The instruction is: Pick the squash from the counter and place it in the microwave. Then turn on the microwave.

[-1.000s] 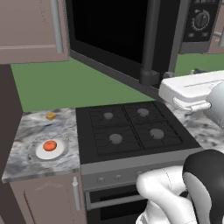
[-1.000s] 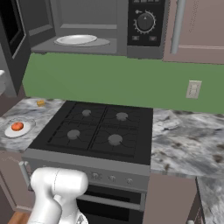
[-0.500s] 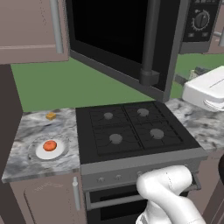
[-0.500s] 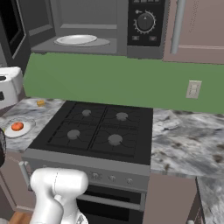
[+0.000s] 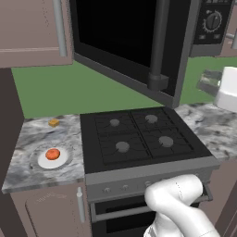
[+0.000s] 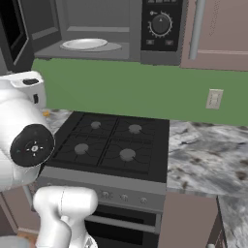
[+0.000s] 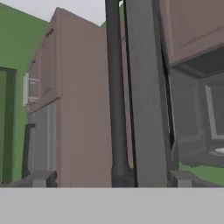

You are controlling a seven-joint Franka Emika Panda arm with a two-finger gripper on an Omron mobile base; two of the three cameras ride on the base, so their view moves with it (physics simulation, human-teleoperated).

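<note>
Left base view has the squash [image 5: 53,153] on a white plate [image 5: 45,162] on the counter [image 5: 28,139] at 8 o'clock of frame, well apart from the gripper [image 5: 209,81] at 3 o'clock, jaws wide, empty, beside the microwave [image 5: 139,41] door.

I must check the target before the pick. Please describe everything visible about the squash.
The squash is a small, rounded, orange-red lump, slightly oval, with a smooth look. It rests on a white plate that lies on the grey-white marbled counter, left of the black stove. Only the plate touches it. A tiny yellow-orange cube sits apart, farther back.
</note>
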